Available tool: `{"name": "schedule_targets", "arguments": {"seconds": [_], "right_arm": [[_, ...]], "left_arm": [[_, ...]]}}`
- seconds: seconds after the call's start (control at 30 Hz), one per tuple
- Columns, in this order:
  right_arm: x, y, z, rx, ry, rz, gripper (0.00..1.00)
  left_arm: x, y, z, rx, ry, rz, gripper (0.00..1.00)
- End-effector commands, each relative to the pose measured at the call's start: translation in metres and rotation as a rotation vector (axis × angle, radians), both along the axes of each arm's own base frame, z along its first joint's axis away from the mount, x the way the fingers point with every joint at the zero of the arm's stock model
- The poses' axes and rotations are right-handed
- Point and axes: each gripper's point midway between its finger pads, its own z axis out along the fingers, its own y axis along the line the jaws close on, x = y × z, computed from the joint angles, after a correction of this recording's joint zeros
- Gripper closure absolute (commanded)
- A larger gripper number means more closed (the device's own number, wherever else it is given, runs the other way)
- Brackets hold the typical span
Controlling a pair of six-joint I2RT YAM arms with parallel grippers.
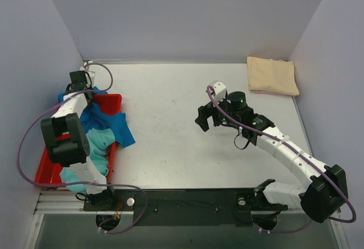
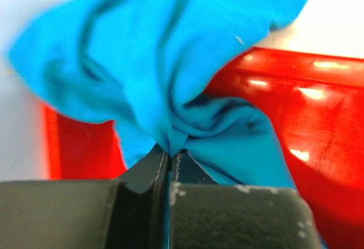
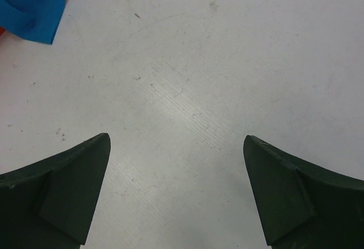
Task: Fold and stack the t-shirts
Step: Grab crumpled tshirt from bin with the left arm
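- Top view: left gripper is at the red tray's far end, in the blue shirt. The teal shirt is bunched beside it, and the cream shirt lies folded far right. Right gripper hovers mid-table.
- Left wrist: jaws clenched on bunched blue cloth, probably to lift it out; this grip is unreadable from above.
- Right wrist: jaws spread, holding nothing, probably waiting.
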Motion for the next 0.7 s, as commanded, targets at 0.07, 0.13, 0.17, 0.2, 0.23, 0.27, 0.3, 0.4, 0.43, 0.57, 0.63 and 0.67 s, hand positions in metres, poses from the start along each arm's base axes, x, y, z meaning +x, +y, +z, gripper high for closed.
{"name": "schedule_targets", "arguments": {"seconds": [0.07, 0.13, 0.17, 0.2, 0.23, 0.27, 0.3, 0.4, 0.43, 0.57, 0.63, 0.67], "right_arm": [[0.004, 0.008, 0.031, 0.021, -0.086, 0.021, 0.04], [0.002, 0.010, 0.034, 0.023, -0.093, 0.030, 0.04], [0.000, 0.012, 0.036, 0.027, -0.099, 0.037, 0.04], [0.000, 0.013, 0.038, 0.028, -0.105, 0.041, 0.04], [-0.001, 0.014, 0.041, 0.034, -0.109, 0.042, 0.04], [-0.001, 0.014, 0.042, 0.036, -0.114, 0.042, 0.04], [-0.003, 0.015, 0.045, 0.041, -0.117, 0.044, 0.04], [-0.008, 0.019, 0.060, 0.075, -0.139, 0.050, 0.04], [-0.011, 0.021, 0.068, 0.091, -0.153, 0.062, 0.04], [-0.023, 0.035, 0.102, 0.170, -0.219, 0.110, 0.04], [-0.032, 0.046, 0.119, 0.225, -0.234, 0.141, 0.04], [-0.036, 0.050, 0.124, 0.239, -0.241, 0.163, 0.03]], "left_arm": [[0.017, 0.006, 0.178, 0.143, -0.378, -0.046, 1.00], [0.010, 0.001, 0.213, 0.145, -0.424, -0.067, 1.00], [0.005, -0.003, 0.230, 0.142, -0.448, -0.082, 1.00], [0.003, -0.005, 0.249, 0.147, -0.484, -0.088, 1.00], [-0.002, -0.011, 0.264, 0.133, -0.509, -0.107, 1.00], [-0.005, -0.019, 0.296, 0.127, -0.578, -0.140, 1.00], [-0.009, -0.025, 0.303, 0.106, -0.581, -0.156, 1.00], [-0.027, -0.066, 0.384, 0.037, -0.759, -0.305, 1.00], [-0.035, -0.077, 0.396, 0.002, -0.786, -0.329, 1.00], [-0.089, -0.130, 0.495, -0.047, -1.042, -0.477, 1.00], [-0.123, -0.143, 0.540, -0.044, -1.190, -0.512, 1.00], [-0.146, -0.149, 0.567, -0.026, -1.283, -0.532, 1.00]]}}
